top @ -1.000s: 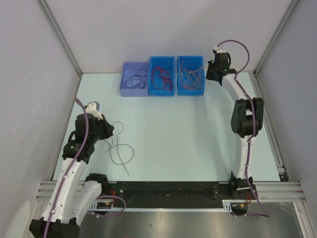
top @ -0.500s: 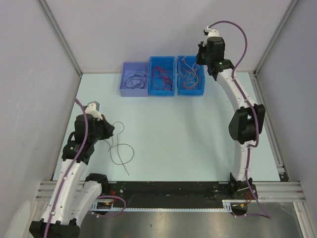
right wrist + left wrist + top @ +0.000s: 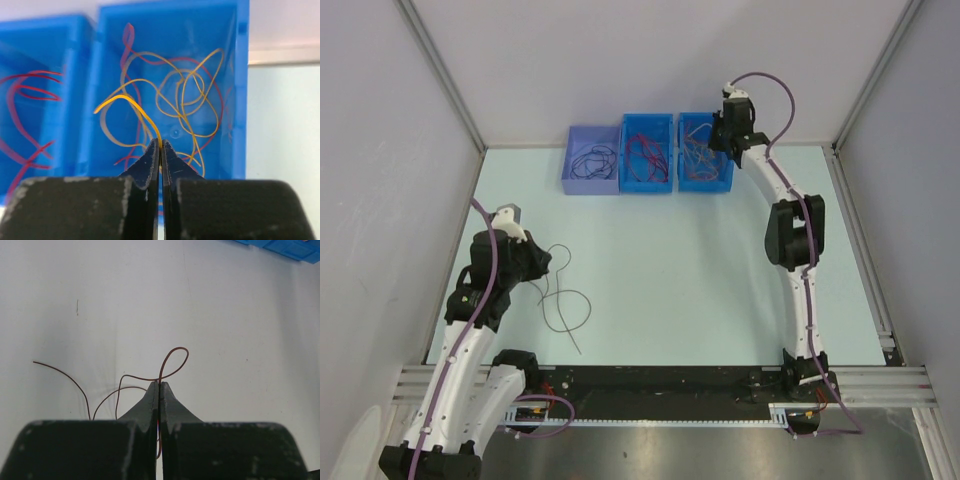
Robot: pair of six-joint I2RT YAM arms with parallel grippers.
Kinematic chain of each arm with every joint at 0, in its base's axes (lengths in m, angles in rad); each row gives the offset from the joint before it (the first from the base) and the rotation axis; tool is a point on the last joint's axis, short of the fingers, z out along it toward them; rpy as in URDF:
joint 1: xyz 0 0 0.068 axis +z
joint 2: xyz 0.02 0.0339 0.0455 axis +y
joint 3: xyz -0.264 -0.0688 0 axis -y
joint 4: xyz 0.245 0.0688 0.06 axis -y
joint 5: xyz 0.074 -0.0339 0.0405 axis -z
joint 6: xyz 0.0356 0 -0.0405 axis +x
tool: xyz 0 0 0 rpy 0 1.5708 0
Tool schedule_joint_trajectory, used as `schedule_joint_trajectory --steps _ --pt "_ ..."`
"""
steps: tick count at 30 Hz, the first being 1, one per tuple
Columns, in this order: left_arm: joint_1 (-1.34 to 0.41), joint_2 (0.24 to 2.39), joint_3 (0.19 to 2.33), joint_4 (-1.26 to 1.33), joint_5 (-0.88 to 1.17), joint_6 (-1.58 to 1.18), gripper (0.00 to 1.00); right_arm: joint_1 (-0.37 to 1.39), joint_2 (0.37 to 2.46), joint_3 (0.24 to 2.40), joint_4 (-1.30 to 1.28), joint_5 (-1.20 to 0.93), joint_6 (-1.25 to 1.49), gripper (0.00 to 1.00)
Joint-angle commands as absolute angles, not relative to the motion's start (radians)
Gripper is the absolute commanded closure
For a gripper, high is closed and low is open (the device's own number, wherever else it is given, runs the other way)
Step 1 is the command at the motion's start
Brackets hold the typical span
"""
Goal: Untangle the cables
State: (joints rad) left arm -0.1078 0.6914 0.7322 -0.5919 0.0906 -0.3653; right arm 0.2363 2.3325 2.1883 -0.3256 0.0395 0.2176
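Observation:
My left gripper (image 3: 159, 384) is shut on a thin dark cable (image 3: 172, 371) that loops just past its tips; the same cable (image 3: 565, 300) curls over the table at the left. My right gripper (image 3: 160, 142) is shut on an orange-yellow cable (image 3: 131, 104) and holds it above the right blue bin (image 3: 240, 100), which holds several orange-yellow cables and some red cables (image 3: 129, 37). In the top view the right gripper (image 3: 717, 135) hangs over that bin (image 3: 705, 182). The middle blue bin (image 3: 647, 185) holds red cables (image 3: 646, 155). The purple bin (image 3: 591, 183) holds black cables (image 3: 593, 158).
The three bins stand in a row at the table's back edge. Grey walls with metal posts close in the left, back and right sides. The arms' bases sit on the black rail (image 3: 660, 380) at the near edge.
My right arm has swung left from the bin's right side to over the right blue bin. The left arm and its cable have not moved.

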Motion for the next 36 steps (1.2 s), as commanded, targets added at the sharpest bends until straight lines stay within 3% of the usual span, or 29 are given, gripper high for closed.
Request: schedule_joint_trajectory --steps 1,4,5,8,13,17,20,28,31,36 --pt "-0.098 0.683 0.729 -0.563 0.104 -0.357 1.0 0.232 2.393 2.304 -0.356 0.06 0.274 1.0" --pt "-0.098 0.686 0.73 -0.563 0.106 -0.357 1.0 0.238 2.373 2.277 -0.348 0.032 0.282 0.9" --pt "-0.098 0.686 0.73 -0.563 0.107 -0.357 1.0 0.239 2.365 2.269 -0.345 0.022 0.279 0.76" --pt "-0.098 0.686 0.73 -0.563 0.104 -0.357 1.0 0.245 2.329 2.267 -0.362 0.018 0.279 0.56" --pt "-0.098 0.678 0.73 -0.565 0.104 -0.357 1.0 0.262 2.218 2.279 -0.377 0.011 0.291 0.39" --pt "-0.098 0.673 0.73 -0.565 0.103 -0.359 1.0 0.291 2.102 2.258 -0.399 0.029 0.301 0.33" --pt "-0.098 0.669 0.73 -0.565 0.1 -0.357 1.0 0.32 1.941 2.084 -0.348 0.04 0.325 0.32" --pt "-0.098 0.669 0.733 -0.565 0.1 -0.359 1.0 0.452 1.481 1.233 -0.117 0.17 0.5 0.32" --pt "-0.098 0.675 0.741 -0.568 0.101 -0.359 1.0 0.566 1.323 0.993 -0.048 0.26 0.532 0.32" --pt "-0.1 0.681 0.781 -0.552 0.094 -0.377 1.0 0.689 1.16 0.803 -0.075 0.383 0.59 0.31"
